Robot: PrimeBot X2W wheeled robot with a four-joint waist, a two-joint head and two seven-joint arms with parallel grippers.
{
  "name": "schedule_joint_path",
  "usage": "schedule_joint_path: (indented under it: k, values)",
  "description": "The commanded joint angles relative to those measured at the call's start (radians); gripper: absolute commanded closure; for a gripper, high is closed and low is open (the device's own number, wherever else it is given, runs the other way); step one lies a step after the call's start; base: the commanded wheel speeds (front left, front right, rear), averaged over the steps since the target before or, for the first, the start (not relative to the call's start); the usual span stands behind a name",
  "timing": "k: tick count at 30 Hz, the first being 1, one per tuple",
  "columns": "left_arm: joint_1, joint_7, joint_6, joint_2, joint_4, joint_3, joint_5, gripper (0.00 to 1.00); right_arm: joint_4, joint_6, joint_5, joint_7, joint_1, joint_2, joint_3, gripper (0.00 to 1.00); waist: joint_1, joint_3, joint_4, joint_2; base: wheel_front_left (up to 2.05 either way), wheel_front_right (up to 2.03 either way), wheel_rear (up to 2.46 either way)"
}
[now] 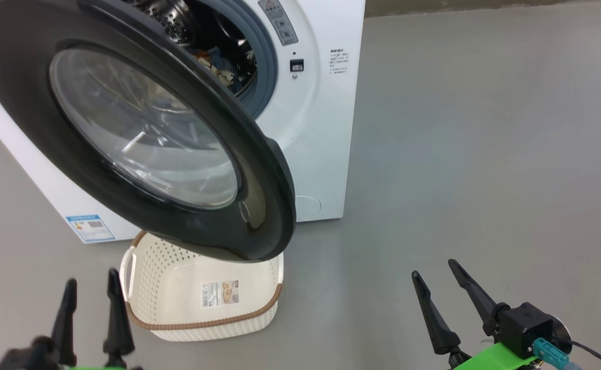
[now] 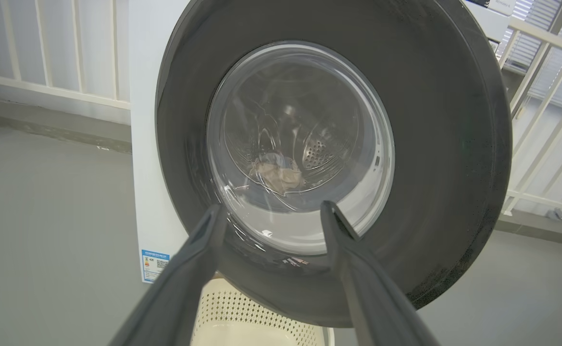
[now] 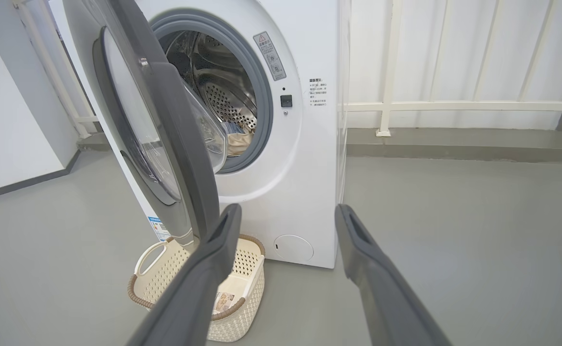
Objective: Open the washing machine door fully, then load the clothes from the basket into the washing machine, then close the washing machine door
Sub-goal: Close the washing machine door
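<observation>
Got the washing machine door (image 1: 141, 133) standing partway open off the washing machine (image 1: 321, 128), hanging right over the basket (image 1: 177, 272) on the floor, with the clothes (image 1: 218, 64) sitting down in the drum behind it. Seeing the left gripper (image 1: 92, 277) with fingers spread wide and nothing between them, up above the basket's level, aimed straight at the door's glass but clear of it. Same deal with the right gripper (image 1: 433, 268): spread, holding nothing, off to the right over bare floor, well apart from the door's edge.
</observation>
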Motion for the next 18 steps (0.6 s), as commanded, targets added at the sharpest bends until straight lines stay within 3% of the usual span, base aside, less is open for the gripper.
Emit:
schedule_joint_path:
  k: [1, 8, 18]
  values:
    - [-0.006, -0.009, 0.020, 0.029, -0.031, 0.023, 0.038, 0.00, -0.030, 0.006, -0.010, 0.003, -0.008, 0.001, 0.023, 0.00, 0.0000, -0.008, -0.002, 0.0000, 0.00, 0.00, 0.00]
    - [0.066, 0.017, 0.101, 0.066, -0.046, -0.032, 0.173, 0.00, -0.042, 0.006, -0.021, 0.011, 0.014, 0.001, 0.008, 0.00, 0.0000, -0.026, -0.007, 0.0000, 0.00, 0.00, 0.00]
    - [0.110, 0.043, 0.133, 0.066, -0.072, -0.055, 0.195, 0.00, -0.049, 0.006, -0.036, 0.019, 0.033, 0.001, -0.013, 0.00, 0.0000, -0.036, -0.010, 0.0000, 0.00, 0.00, 0.00]
